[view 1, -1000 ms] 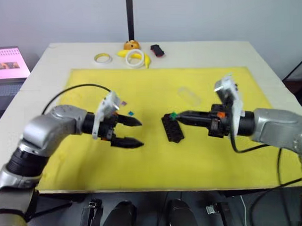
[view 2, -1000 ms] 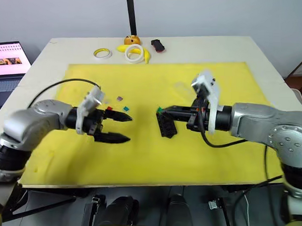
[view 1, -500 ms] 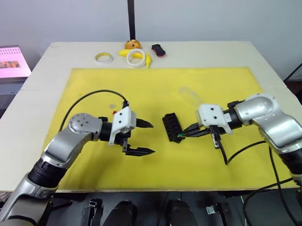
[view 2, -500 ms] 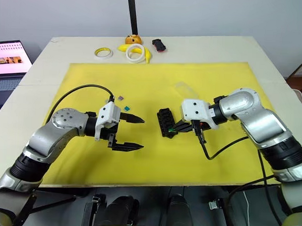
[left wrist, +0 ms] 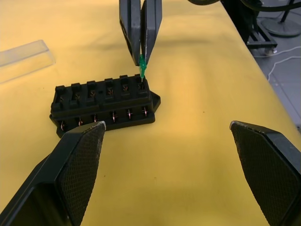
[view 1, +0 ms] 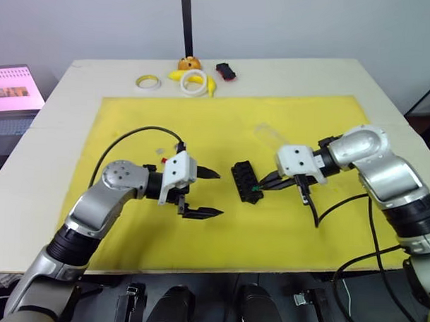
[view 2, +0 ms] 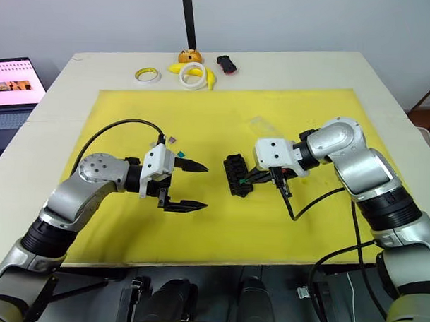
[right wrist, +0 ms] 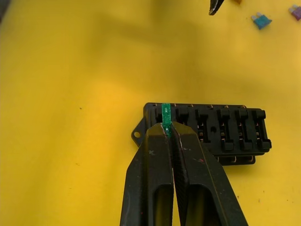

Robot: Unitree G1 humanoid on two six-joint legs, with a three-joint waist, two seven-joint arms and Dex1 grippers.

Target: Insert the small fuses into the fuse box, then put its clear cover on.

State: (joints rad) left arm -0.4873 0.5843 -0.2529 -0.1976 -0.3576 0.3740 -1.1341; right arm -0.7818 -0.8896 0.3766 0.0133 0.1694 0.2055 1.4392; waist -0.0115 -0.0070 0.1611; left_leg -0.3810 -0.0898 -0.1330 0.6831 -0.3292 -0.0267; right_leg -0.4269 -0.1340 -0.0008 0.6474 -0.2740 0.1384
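A yellow mat (view 1: 223,119) covered most of the table (view 1: 54,127). Near the mat's middle lay the fuse box (view 1: 246,182), a black rectangular block with a row of slots on top and metal contacts showing along its side. The clear cover (left wrist: 23,55), a thin transparent lid, lay flat on the mat well apart from the box. The left gripper (view 1: 208,193) hovered beside the box with its fingers spread wide, holding nothing. The right gripper (right wrist: 168,129) was pinched tight on a green fuse (right wrist: 165,113), a tiny translucent piece held upright at the end slot of the box. A blue fuse (right wrist: 261,20) lay loose on the mat.
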